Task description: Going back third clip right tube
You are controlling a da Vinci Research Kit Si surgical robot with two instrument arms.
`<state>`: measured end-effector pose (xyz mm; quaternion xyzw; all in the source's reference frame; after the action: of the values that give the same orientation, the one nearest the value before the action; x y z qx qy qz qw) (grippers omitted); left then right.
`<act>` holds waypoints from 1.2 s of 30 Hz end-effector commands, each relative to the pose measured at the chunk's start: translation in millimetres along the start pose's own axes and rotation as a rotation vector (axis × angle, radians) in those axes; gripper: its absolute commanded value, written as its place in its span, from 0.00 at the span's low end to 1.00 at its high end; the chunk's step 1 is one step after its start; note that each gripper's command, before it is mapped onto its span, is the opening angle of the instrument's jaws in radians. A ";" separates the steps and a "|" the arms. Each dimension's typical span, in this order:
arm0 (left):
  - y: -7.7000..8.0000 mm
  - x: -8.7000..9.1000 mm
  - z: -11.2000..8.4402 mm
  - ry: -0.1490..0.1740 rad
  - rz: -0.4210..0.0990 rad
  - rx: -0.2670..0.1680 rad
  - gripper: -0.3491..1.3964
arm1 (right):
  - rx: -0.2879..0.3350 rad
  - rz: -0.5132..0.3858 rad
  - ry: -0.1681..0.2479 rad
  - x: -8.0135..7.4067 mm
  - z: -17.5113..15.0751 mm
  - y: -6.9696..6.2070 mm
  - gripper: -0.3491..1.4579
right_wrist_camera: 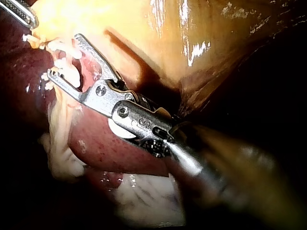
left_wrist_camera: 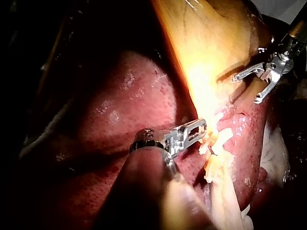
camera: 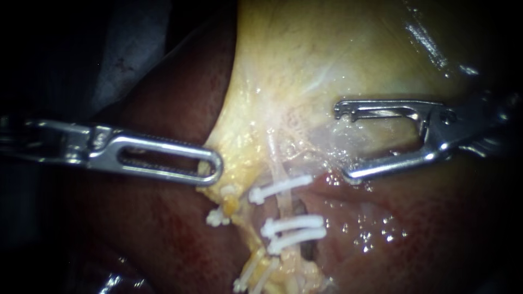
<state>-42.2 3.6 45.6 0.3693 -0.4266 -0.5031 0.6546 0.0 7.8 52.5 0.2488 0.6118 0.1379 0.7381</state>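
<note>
White clips (camera: pixel 280 188), three in number, cross the right tube (camera: pixel 283 205) at centre scene, between gallbladder (camera: pixel 305 54) and liver (camera: pixel 163 228). Jaws of the right instrument (camera: pixel 343 144) stand spread and empty, just right of the farthest clip and clear of it. Jaws of the left instrument (camera: pixel 210 169) are closed on the gallbladder edge. Hazard: if the right instrument drifts left as it backs off, its lower jaw tip could snag a clip or tear the tube. A slip of the left grip would slacken the tissue.

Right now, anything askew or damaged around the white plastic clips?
Nothing stands out. Three white plastic clips cross the right tube, intact. The left instrument grips yellow gallbladder tissue; the right instrument has open, empty jaws.
</note>
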 end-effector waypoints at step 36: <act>0.6 0.5 5.1 0.008 0.010 0.000 0.00 | 0.000 -0.002 -0.001 -0.3 -0.1 -0.1 0.53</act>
<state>-46.7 3.0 48.1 0.3696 -0.4258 -0.4980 0.6589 -0.2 7.6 52.7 0.2485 0.6117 0.1368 0.7385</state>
